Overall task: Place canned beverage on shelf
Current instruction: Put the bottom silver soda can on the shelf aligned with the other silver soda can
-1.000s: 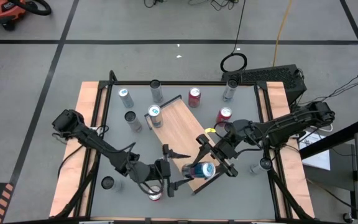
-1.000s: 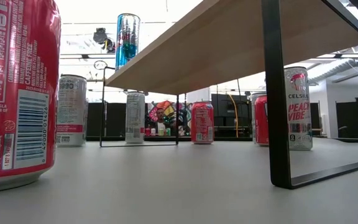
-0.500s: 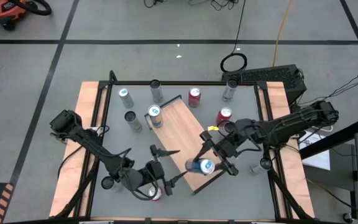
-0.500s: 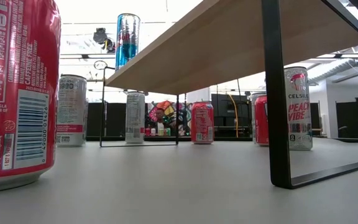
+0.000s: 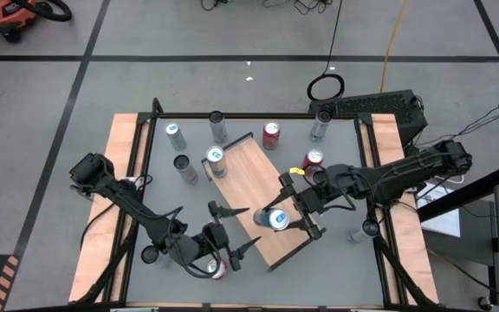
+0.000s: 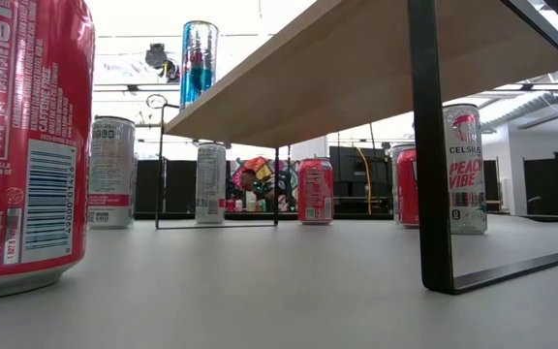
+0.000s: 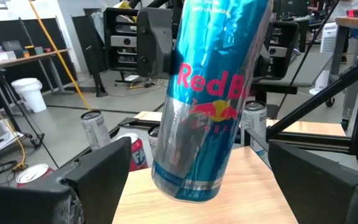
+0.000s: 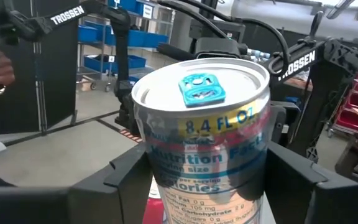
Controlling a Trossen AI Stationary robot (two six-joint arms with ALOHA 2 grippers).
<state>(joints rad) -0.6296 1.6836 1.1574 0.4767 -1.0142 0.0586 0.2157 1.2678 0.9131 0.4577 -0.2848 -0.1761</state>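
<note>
My right end effector [image 5: 277,219] pinched the blue Red Bull can [image 5: 276,218], held over the shelf [image 5: 255,173] toward its near edge. My left end effector [image 5: 229,230] hovered spread wide at the bench's near edge.

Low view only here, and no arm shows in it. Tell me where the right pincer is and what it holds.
Observer: The right pincer is over the shelf, closed on a blue Red Bull can.
Operator: Report the left pincer.
Observer: The left pincer is open and holds nothing. It sits beside the shelf's edge and faces that can.
Operator: Say what lies near the left arm.
Observer: A red can stands on the table right by its wrist, off the shelf.
</note>
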